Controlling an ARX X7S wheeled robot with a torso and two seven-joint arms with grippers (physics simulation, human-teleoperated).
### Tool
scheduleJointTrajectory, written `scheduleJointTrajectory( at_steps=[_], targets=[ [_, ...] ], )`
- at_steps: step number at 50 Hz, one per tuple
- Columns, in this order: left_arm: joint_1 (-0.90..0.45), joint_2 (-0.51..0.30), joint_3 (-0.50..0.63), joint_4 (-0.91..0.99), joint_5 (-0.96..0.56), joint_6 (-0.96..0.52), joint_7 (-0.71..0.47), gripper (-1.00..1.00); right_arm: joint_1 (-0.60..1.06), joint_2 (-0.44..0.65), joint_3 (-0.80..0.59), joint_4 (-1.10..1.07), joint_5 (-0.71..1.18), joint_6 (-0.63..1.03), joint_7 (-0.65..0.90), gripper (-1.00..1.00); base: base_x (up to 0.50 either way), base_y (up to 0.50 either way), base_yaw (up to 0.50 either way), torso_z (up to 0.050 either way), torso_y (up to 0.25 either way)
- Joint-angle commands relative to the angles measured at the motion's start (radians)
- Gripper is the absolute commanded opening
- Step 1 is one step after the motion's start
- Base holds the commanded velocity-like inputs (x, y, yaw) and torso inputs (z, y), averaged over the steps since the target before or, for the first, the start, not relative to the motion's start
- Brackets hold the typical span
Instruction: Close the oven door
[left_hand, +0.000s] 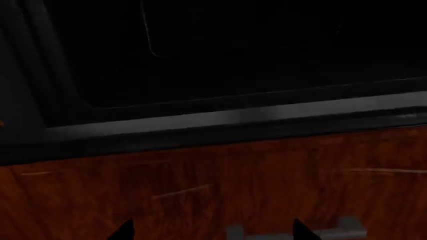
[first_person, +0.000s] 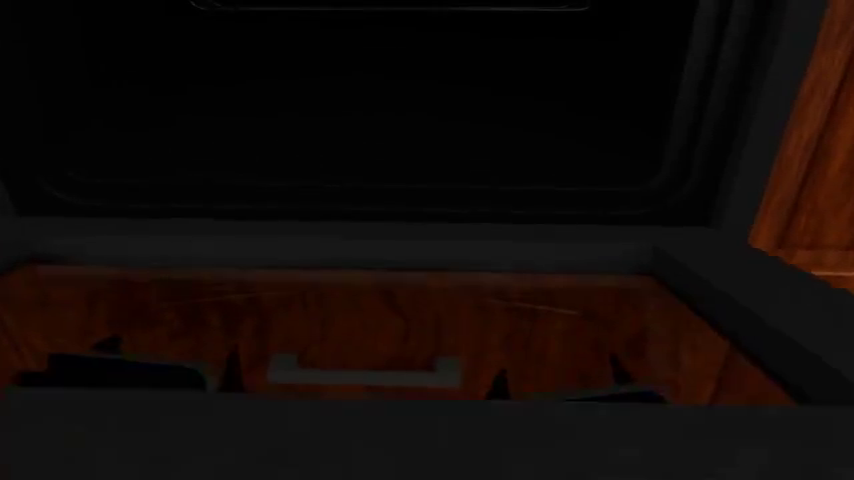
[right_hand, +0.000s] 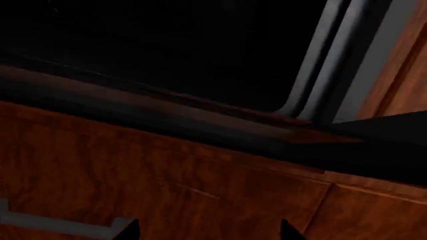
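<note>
The oven door (first_person: 427, 440) hangs open, lying low and flat across the head view's bottom, its dark frame running up the right side. Through its glass centre I see both grippers below it. My left gripper (first_person: 167, 365) is open with nothing between its fingers; in its wrist view the left gripper (left_hand: 212, 232) faces a wooden drawer front. My right gripper (first_person: 557, 380) is also open and empty, and in its wrist view the right gripper (right_hand: 208, 232) faces the same wood. The door's handle is out of view. The dark oven cavity (first_person: 374, 110) gapes above.
A reddish-brown drawer front (first_person: 400, 320) with a short silver handle (first_person: 363, 372) sits under the oven. The drawer's handle (right_hand: 53, 225) lies close to my right gripper's fingertip. A wooden cabinet side (first_person: 814, 150) stands to the right. The scene is very dim.
</note>
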Motion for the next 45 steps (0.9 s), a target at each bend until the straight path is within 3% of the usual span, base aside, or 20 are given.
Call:
scheduleJointTrajectory(
  at_steps=[1, 11, 19, 25, 30, 39, 40, 41, 43, 45],
  targets=[
    [-0.069, -0.047, 0.004, 0.339, -0.008, -0.205, -0.083, 1.0, 0.001, 0.036, -0.025, -0.333, -0.043, 0.198, 0.008, 1.0, 0.0, 0.0, 0.0, 0.0, 0.0],
    [-0.138, -0.047, -0.009, 0.495, -0.046, -0.328, -0.124, 1.0, 0.068, 0.054, -0.045, -0.501, -0.076, 0.343, -0.006, 1.0, 0.0, 0.0, 0.0, 0.0, 0.0],
    [-0.268, -0.022, -0.037, 0.601, -0.111, -0.493, -0.162, 1.0, 0.187, 0.059, -0.072, -0.588, -0.101, 0.494, -0.032, 1.0, 0.0, 0.0, 0.0, 0.0, 0.001],
    [-0.438, 0.011, -0.049, 0.622, -0.14, -0.609, -0.183, 1.0, 0.324, 0.068, -0.109, -0.586, -0.129, 0.564, -0.049, 1.0, 0.0, 0.0, 0.0, 0.0, 0.0],
    [-0.547, 0.043, -0.038, 0.534, -0.134, -0.632, -0.176, 1.0, 0.415, 0.065, -0.113, -0.495, -0.118, 0.536, -0.067, 1.0, 0.0, 0.0, 0.0, 0.0, 0.0],
    [-0.65, 0.098, 0.016, 0.376, -0.105, -0.544, -0.123, 1.0, 0.528, 0.078, -0.106, -0.298, -0.086, 0.423, -0.099, 1.0, 0.0, 0.0, 0.0, 0.0, 0.0],
    [-0.665, 0.108, 0.022, 0.333, -0.1, -0.523, -0.108, 1.0, 0.548, 0.081, -0.103, -0.264, -0.084, 0.403, -0.1, 1.0, 0.0, 0.0, 0.0, 0.0, 0.0],
    [-0.797, 0.179, 0.06, 0.183, -0.032, -0.373, -0.024, 1.0, 0.691, 0.075, -0.114, -0.114, -0.067, 0.253, -0.121, 1.0, 0.0, 0.0, 0.0, 0.0, 0.0],
    [-0.826, 0.191, 0.072, -0.093, -0.011, -0.305, -0.011, 1.0, 0.728, 0.065, -0.12, 0.164, -0.063, 0.125, -0.12, 1.0, 0.0, 0.0, 0.0, 0.0, 0.0],
    [-0.853, 0.206, 0.083, -0.178, 0.007, -0.256, 0.004, 1.0, 0.777, 0.055, -0.132, 0.295, -0.068, 0.059, -0.113, 1.0, 0.0, 0.0, 0.0, 0.0, 0.0]
  ],
)
